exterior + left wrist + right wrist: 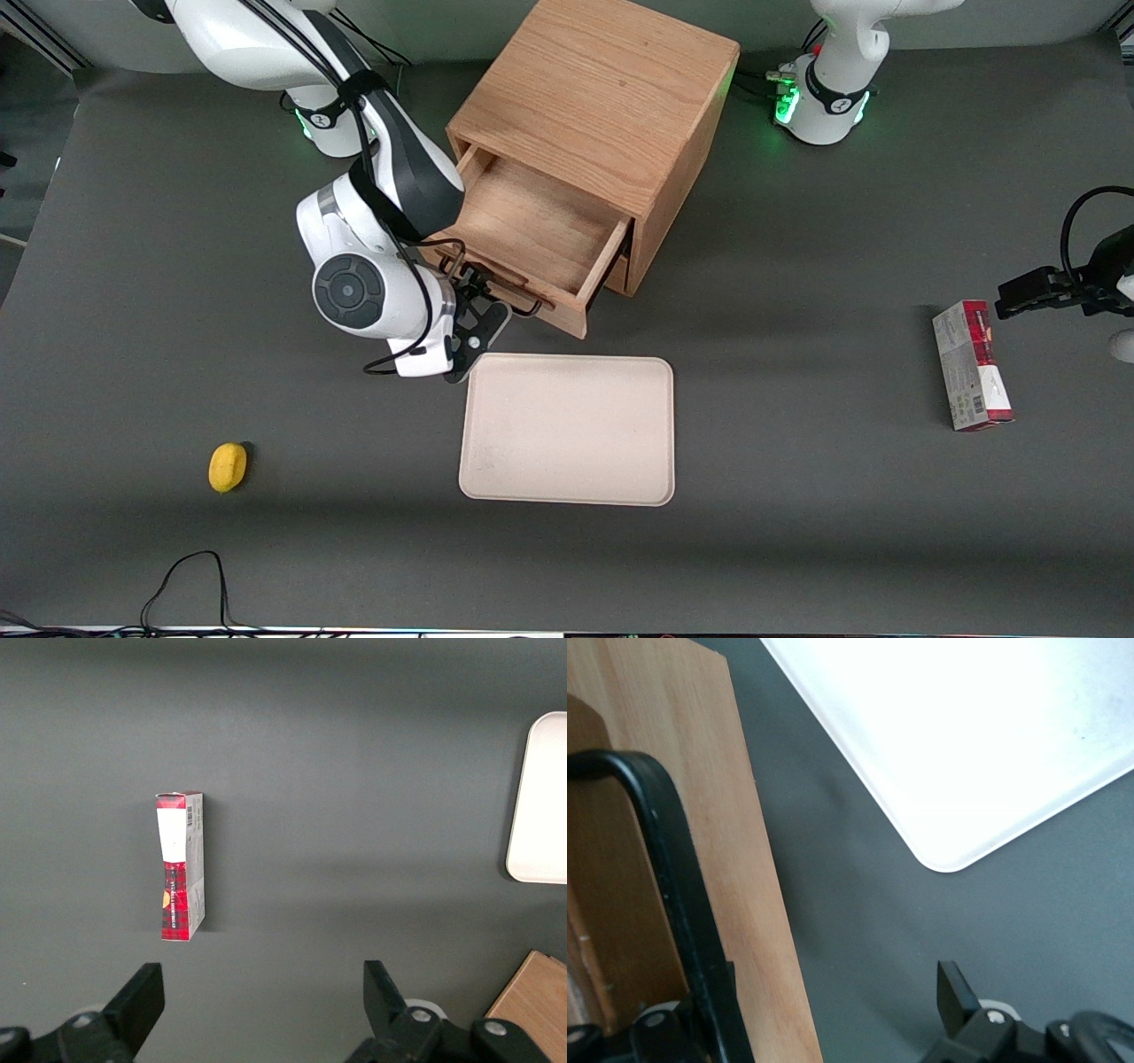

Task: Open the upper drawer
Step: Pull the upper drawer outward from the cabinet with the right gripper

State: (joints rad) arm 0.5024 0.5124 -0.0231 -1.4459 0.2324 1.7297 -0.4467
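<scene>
One drawer (532,232), the upper one of the cabinet (611,97), is seen pulled well out, its shallow wooden tray bare. The cabinet stands near the middle of the table's (797,532) edge farthest from the front camera. The gripper (483,312) is held at the drawer front, just above the tray's (567,430) nearest corner. Its jaws are spread apart, and the black handle (678,912) passes beside one finger (957,997) without being clamped. A yellow object (228,467) lies toward the working arm's end of the table, and a red box (971,365) toward the parked arm's end.
</scene>
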